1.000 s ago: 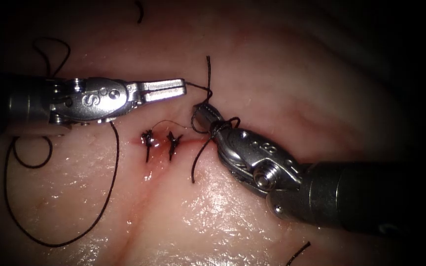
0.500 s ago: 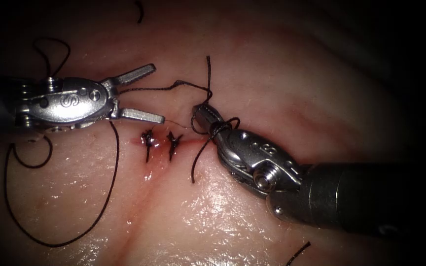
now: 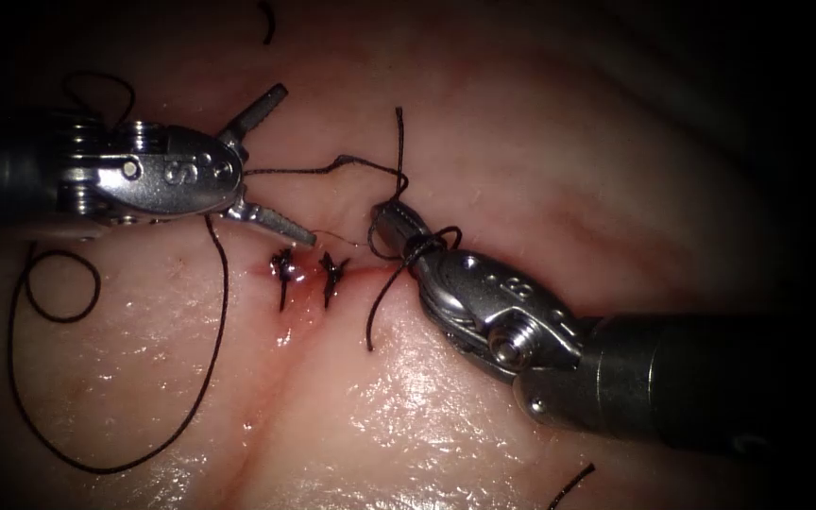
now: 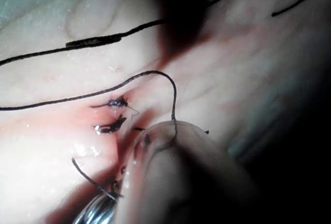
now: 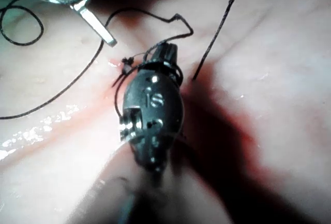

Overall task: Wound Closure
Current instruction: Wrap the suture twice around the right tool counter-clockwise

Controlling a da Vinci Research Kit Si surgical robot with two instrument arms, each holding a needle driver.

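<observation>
A second ago the left end effector (image 3: 271, 161) was clamped on the thread (image 3: 332, 168); now its jaws are spread wide and nothing is held, so the strand is released and lies slack between the left tool and the right one. The left tool has also been drawn back a little toward the picture's left. As a judgement, the left arm's pull on this strand is not over.

The right end effector (image 3: 391, 219) has stayed in place, its jaws closed on the thread, with the thread wrapped in loops around its tip. It sits just beside the right end of the cut (image 3: 351, 274), touching or nearly touching the tissue (image 3: 521, 142).

The released strand runs roughly left to right above the cut, while a free tail (image 3: 399, 142) stands upward from the right tool. Two tied knots (image 3: 309, 268) sit on the cut. A needle cannot be made out.
</observation>
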